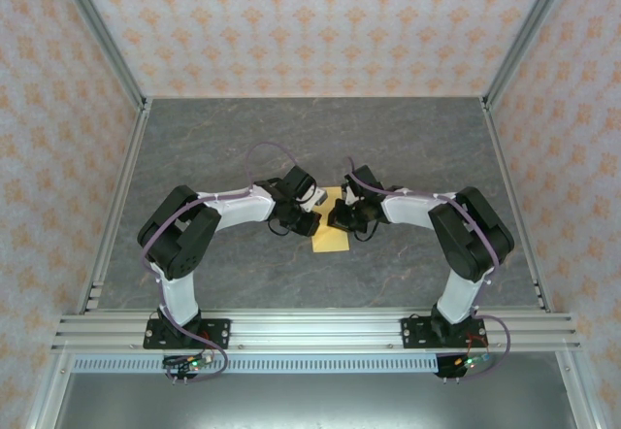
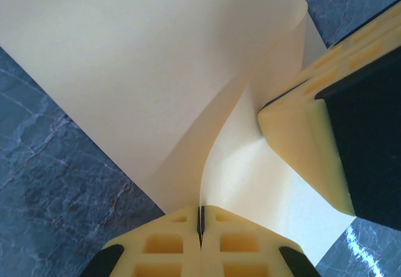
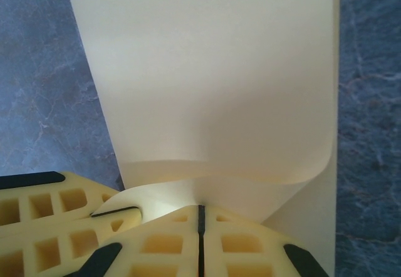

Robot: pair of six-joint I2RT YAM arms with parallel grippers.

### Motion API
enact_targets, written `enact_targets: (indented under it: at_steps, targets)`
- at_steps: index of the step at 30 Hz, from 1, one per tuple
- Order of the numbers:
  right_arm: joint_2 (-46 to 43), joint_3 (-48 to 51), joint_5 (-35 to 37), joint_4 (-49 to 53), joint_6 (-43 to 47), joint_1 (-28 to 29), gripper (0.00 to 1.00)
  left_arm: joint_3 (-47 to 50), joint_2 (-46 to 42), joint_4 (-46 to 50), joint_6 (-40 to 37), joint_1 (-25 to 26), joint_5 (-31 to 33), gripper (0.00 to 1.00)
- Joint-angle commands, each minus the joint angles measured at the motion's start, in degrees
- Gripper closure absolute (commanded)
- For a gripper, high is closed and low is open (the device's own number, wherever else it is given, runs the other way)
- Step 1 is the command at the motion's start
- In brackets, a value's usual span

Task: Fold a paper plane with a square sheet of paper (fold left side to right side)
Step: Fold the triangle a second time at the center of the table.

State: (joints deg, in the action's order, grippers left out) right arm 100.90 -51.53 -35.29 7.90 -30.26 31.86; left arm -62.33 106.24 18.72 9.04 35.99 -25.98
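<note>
Mid-table on grey marbled tabletop (image 1: 291, 138): thin yellow-orange square sheet of paper (image 1: 330, 238), btw both arms, nearer the bases than the far wall. On its L side: black-and-yellow two-finger left gripper (image 1: 307, 219), pads together on the lifted paper edge. On its R side: matching right gripper (image 1: 337, 217), likewise closed on paper. Tips just beside each other over sheet's middle part. Upper layer curled above lower layer, which lies flat on table.
</note>
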Motion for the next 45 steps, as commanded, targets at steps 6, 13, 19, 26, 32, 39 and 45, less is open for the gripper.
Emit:
enact_targets:
  at_steps: [6, 13, 19, 26, 32, 39, 45]
  targets:
    - [1.6, -1.3, 4.1, 6.0, 2.1, 0.2, 0.90, -1.3, -0.4, -0.2, 0.5, -0.3, 3.4, 0.95]
    - [3.3, -1.7, 5.2, 8.5, 2.4, 0.2, 0.91, -1.2, -2.3, -0.3, 1.3, -0.3, 3.9, 0.89]
    - [4.0, -1.6, 5.2, 8.9, 2.4, 0.2, 0.91, -1.3, -6.5, 0.6, 2.5, -0.3, 5.5, 0.76]
    - [3.9, -1.6, 5.1, 8.6, 2.3, 0.2, 0.91, 1.5, -12.4, -0.6, 5.1, -0.4, 0.1, 0.70]
    - [3.9, -1.7, 4.8, 8.4, 2.2, 0.2, 0.91, 6.2, -12.0, -10.2, 10.9, -0.2, -15.8, 0.71]
    - [3.8, -1.8, 4.7, 8.5, 2.1, 0.2, 0.91, 8.4, -8.6, -15.1, 13.6, 0.9, -21.8, 0.72]
    - [3.8, -1.8, 4.8, 8.8, 2.2, 0.2, 0.91, 8.2, -5.2, -14.3, 13.0, 2.2, -22.2, 0.72]
